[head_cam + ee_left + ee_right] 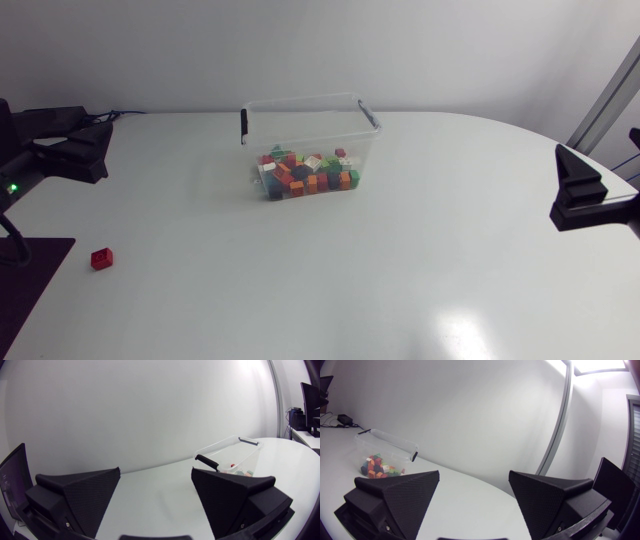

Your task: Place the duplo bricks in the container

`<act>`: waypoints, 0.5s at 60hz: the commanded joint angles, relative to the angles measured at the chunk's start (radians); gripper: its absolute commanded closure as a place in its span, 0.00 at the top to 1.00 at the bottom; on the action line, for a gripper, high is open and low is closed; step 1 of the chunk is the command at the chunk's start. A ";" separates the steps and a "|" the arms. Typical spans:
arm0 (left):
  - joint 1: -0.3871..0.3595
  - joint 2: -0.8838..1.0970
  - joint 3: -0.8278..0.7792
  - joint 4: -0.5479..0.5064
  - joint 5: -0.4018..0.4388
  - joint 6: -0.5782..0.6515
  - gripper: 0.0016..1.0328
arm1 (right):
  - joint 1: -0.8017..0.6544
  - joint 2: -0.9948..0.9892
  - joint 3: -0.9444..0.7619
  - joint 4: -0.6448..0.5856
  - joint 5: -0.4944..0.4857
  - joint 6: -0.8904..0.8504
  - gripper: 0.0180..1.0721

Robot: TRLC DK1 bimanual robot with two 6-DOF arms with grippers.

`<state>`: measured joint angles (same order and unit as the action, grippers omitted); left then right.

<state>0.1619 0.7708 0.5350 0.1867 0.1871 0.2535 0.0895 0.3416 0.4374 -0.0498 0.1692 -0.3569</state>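
A clear plastic container [310, 130] with black handles stands at the middle back of the table, holding several coloured duplo bricks [308, 174]. One red brick [101, 259] lies alone on the table near the front left. My left gripper [88, 150] moves high above the table at the far left, well behind the red brick; in its wrist view its fingers [155, 502] stand wide open with nothing between them, the container [230, 455] ahead. My right gripper [578, 190] moves at the far right, open [472, 502] and empty, the container [385, 452] off to the left.
A dark mat [25, 290] lies at the front left corner beside the red brick. The white table [380, 280] spreads wide between the arms and around the container.
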 commanded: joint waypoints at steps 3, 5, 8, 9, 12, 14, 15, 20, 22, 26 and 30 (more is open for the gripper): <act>0.008 -0.053 -0.064 0.016 0.011 -0.036 0.96 | -0.010 -0.090 -0.058 -0.045 0.003 -0.024 0.95; 0.008 -0.065 -0.076 0.017 0.011 -0.034 0.96 | -0.010 -0.115 -0.068 -0.058 0.001 -0.024 0.95; 0.008 -0.080 -0.092 0.020 0.011 -0.034 0.96 | -0.010 -0.159 -0.089 -0.076 0.003 -0.028 0.95; 0.010 -0.090 -0.102 0.022 0.011 -0.034 0.96 | -0.010 -0.168 -0.094 -0.079 0.003 -0.030 0.95; 0.013 -0.103 -0.121 0.022 0.011 -0.034 0.96 | -0.011 -0.204 -0.112 -0.097 0.003 -0.031 0.95; 0.014 -0.110 -0.129 0.020 0.011 -0.034 0.96 | -0.011 -0.220 -0.123 -0.105 0.003 -0.033 0.95; 0.018 -0.119 -0.139 0.022 0.011 -0.034 0.96 | -0.011 -0.230 -0.129 -0.108 0.003 -0.034 0.95; 0.019 -0.159 -0.179 0.022 0.011 -0.036 0.96 | -0.014 -0.289 -0.158 -0.120 0.007 -0.047 0.95; 0.018 -0.179 -0.196 0.022 0.011 -0.037 0.96 | -0.016 -0.317 -0.172 -0.124 0.009 -0.047 0.95; 0.018 -0.215 -0.231 0.023 0.011 -0.062 0.96 | -0.019 -0.348 -0.197 -0.136 0.009 -0.047 0.95; 0.016 -0.252 -0.264 0.031 0.011 -0.080 0.96 | -0.027 -0.348 -0.213 -0.148 0.010 -0.042 0.95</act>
<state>0.1738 0.5560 0.3168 0.1947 0.1871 0.2165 0.0742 0.0040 0.2588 -0.1814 0.1719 -0.3832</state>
